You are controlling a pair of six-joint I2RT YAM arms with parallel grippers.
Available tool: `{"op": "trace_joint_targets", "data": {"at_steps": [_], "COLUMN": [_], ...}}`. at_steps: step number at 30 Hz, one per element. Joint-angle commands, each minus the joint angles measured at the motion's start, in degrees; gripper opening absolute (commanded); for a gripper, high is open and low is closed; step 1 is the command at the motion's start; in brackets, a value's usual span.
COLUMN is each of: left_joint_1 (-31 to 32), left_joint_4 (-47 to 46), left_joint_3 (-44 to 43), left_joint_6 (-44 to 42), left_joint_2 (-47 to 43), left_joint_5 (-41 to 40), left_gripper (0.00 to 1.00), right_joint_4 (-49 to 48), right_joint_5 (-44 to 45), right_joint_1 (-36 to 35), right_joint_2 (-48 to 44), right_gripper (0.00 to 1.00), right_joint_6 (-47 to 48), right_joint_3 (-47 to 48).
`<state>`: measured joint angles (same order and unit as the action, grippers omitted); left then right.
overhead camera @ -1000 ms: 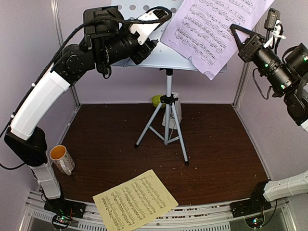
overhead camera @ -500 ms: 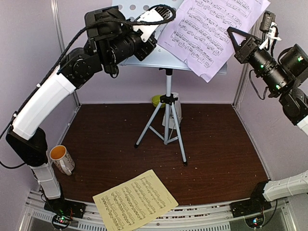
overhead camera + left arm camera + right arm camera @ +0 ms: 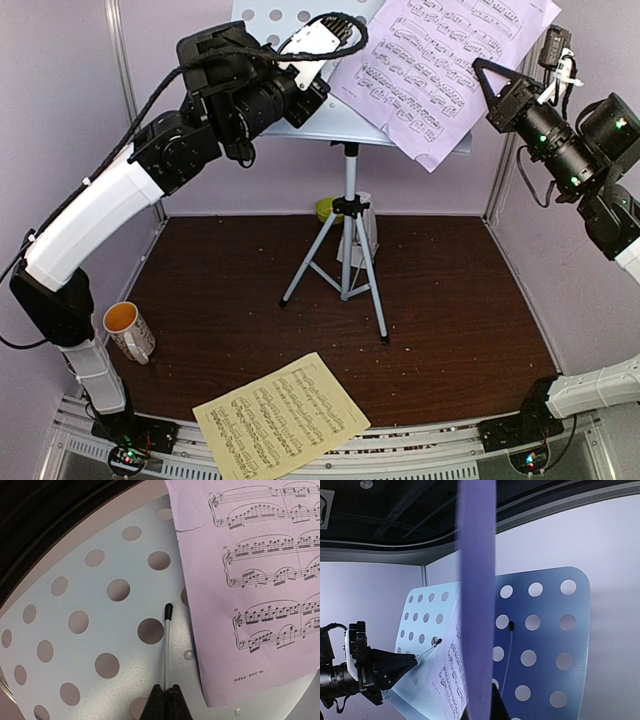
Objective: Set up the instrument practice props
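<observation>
The music stand's pale perforated desk (image 3: 268,18) sits on a silver tripod (image 3: 350,262) at the table's middle back. My left gripper (image 3: 320,95) is at the desk's lower left. In the left wrist view it (image 3: 166,692) is shut on the desk's thin page-holder wire (image 3: 166,645), which has a black tip. My right gripper (image 3: 482,70) is shut on the lavender page (image 3: 440,60) and holds it against the desk. In the right wrist view the page (image 3: 476,580) shows edge-on. The yellow page (image 3: 280,415) lies flat at the table's front edge. The white metronome (image 3: 366,228) stands partly hidden behind the tripod.
A white mug with an orange inside (image 3: 128,330) stands at the front left by the left arm's base. A small green bowl (image 3: 326,208) sits behind the tripod at the back wall. A second holder wire (image 3: 508,652) lies on the desk's right half. Walls close in the table.
My left gripper has shifted a little up along the desk. My right gripper moved the lavender page slightly left and down, then held still.
</observation>
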<state>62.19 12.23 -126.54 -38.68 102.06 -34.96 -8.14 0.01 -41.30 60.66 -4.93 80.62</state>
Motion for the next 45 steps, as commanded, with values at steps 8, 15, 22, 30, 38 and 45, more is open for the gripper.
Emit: {"op": "trace_joint_targets", "data": {"at_steps": [8,15,22,30,38,45], "left_joint_1": [-0.3,-0.3,-0.3,-0.3,-0.3,-0.3], "left_joint_4": [-17.4,-22.3,-27.3,-29.8,-33.0,-34.6], "left_joint_3": [9.7,14.7,18.6,21.0,23.7,25.2], "left_joint_6": [5.3,6.7,6.8,6.6,6.6,6.5], "left_joint_2": [-7.3,-9.3,-10.3,-11.2,-12.5,-13.3], "left_joint_5": [6.4,8.0,10.0,11.2,11.2,11.9], "left_gripper": [0.0,0.0,0.0,0.0,0.0,0.0], "right_joint_4": [0.2,2.4,1.2,2.3,6.5,6.3], "right_joint_5": [-3.0,-9.9,-14.1,-22.8,-33.5,-36.9], "right_joint_1": [1.0,1.0,1.3,2.7,3.0,3.0], "right_joint_2": [3.4,8.8,12.6,20.9,29.2,32.9], "right_gripper": [0.0,0.0,0.0,0.0,0.0,0.01], "right_joint_6": [2.6,9.6,16.2,22.1,25.1,26.3], "right_joint_3": [3.2,9.3,13.2,22.8,34.1,38.3]}}
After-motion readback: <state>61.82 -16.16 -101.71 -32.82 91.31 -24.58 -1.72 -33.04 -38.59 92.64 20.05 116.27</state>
